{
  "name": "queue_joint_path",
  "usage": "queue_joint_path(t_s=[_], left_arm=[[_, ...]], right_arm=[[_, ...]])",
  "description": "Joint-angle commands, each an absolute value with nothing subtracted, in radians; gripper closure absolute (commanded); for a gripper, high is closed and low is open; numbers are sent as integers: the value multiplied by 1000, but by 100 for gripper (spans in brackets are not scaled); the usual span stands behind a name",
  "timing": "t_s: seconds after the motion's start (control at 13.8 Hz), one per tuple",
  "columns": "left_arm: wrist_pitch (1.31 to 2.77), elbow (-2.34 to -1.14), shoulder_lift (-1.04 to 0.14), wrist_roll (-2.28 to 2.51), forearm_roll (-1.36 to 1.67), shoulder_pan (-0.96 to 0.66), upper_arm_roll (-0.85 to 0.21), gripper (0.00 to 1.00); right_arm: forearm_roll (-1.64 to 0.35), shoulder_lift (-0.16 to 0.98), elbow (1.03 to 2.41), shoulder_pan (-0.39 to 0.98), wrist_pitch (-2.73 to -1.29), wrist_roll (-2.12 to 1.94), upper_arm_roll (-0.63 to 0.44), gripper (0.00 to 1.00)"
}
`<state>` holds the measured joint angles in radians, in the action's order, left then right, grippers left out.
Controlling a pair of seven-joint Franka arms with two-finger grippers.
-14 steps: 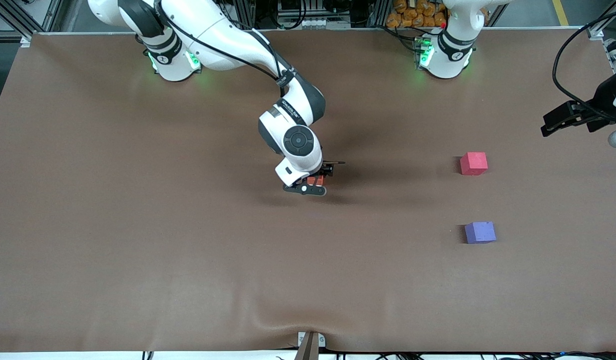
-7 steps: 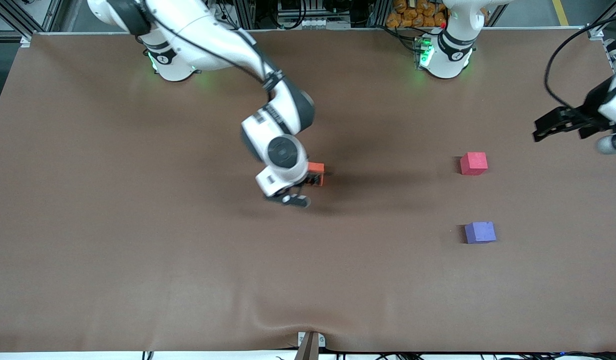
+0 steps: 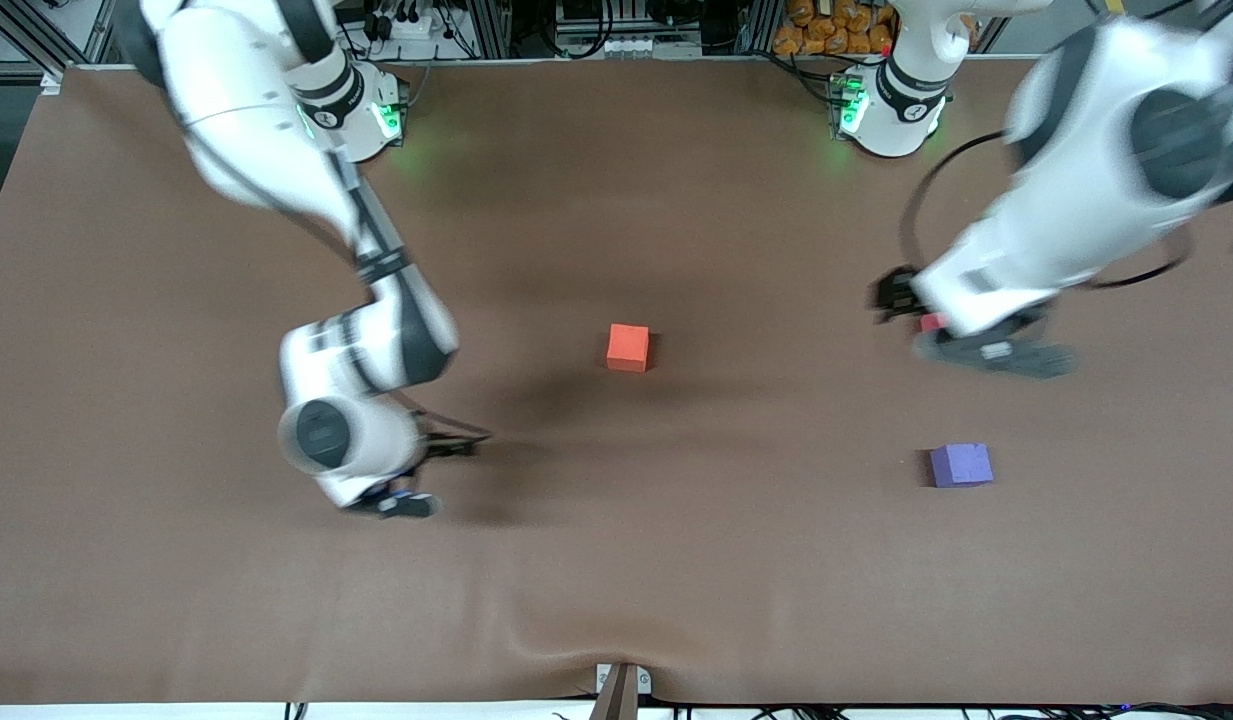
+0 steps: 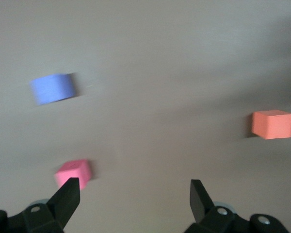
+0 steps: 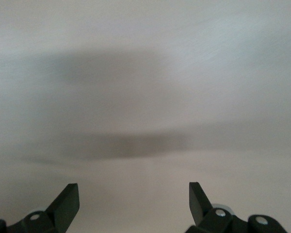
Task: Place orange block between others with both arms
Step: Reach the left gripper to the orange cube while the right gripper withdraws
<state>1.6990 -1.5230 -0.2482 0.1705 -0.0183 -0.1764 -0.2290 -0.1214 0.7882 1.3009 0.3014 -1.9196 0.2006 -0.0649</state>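
Note:
The orange block (image 3: 628, 347) (image 4: 273, 124) sits alone on the brown table (image 3: 676, 560), near its middle. The blue-purple cube (image 3: 961, 465) (image 4: 53, 89) lies toward the left arm's end. The red-pink cube (image 3: 933, 322) (image 4: 73, 173) lies farther from the front camera and is mostly hidden under the left hand. My left gripper (image 3: 928, 325) (image 4: 135, 194) hangs open over it, the cube just outside one finger and nothing between the fingers. My right gripper (image 3: 431, 475) (image 5: 133, 194) is open and empty over bare table, toward the right arm's end from the orange block.
A metal bracket (image 3: 621, 685) juts up at the table's front edge. Orange bags (image 3: 826, 30) and cables lie off the table past the arm bases (image 3: 891, 110). A black cable (image 3: 936, 200) loops off the left arm.
The right gripper opened, left the orange block on the table and pulled away toward its own end. The left arm swung in from the table's edge to above the red-pink cube.

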Motion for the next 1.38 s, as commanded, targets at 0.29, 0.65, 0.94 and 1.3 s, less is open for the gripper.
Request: queue_joint_path(t_s=[0.29,0.65,0.94,1.3], left_arm=[[1845,-1465,-451,487,-35,-461,-222,0],[2018,-1451,-592,617,-35,-578,-215,0],[2101,-1456,-672,659,-43,-630,-213,0],[2137,-1462,-729,721,-89,-635,-213,0]], right_arm=[[-103,776,1298,-12,-1907,-215,-43,0],[-100,664,1296,-57,-1763,-213,-81,0],[-94,513,1308,-58,-1666,-212,-107,0],[-92,270,1488,-63,-1606,-212,-124,0]])
